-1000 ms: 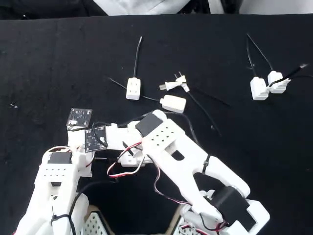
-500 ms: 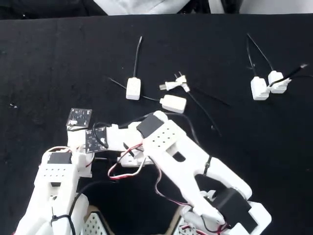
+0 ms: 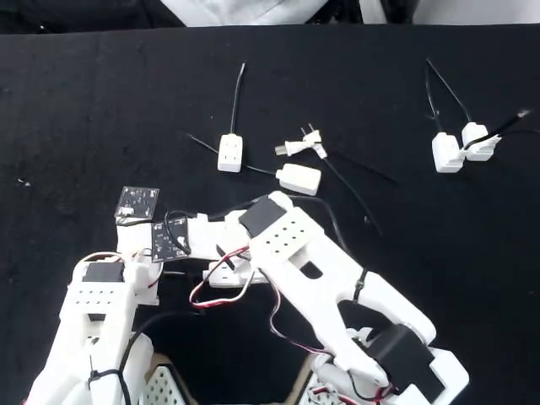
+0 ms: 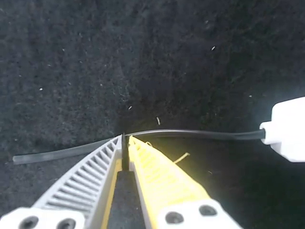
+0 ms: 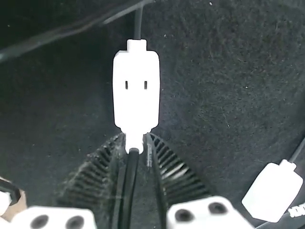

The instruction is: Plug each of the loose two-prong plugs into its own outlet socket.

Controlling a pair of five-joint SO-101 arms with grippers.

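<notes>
While the right gripper (image 5: 136, 139) clamps its ribbed fingers narrow on the stubby neck of a white plug pushed into a white, rounded-rectangle outlet socket (image 5: 136, 90), two slim slots facing up, body just past the tips on fuzzy black cloth (image 5: 228, 86), the left gripper (image 4: 125, 139) has ribbed fingers almost together, nipping a thin glossy black cable (image 4: 190, 134) at its tips.

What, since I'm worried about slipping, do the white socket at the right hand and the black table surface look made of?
White socket: likely moulded plastic, smooth, crisp edges.
Table surface: probably felt-like cloth, matte, fuzzy, dotted with lint.
</notes>
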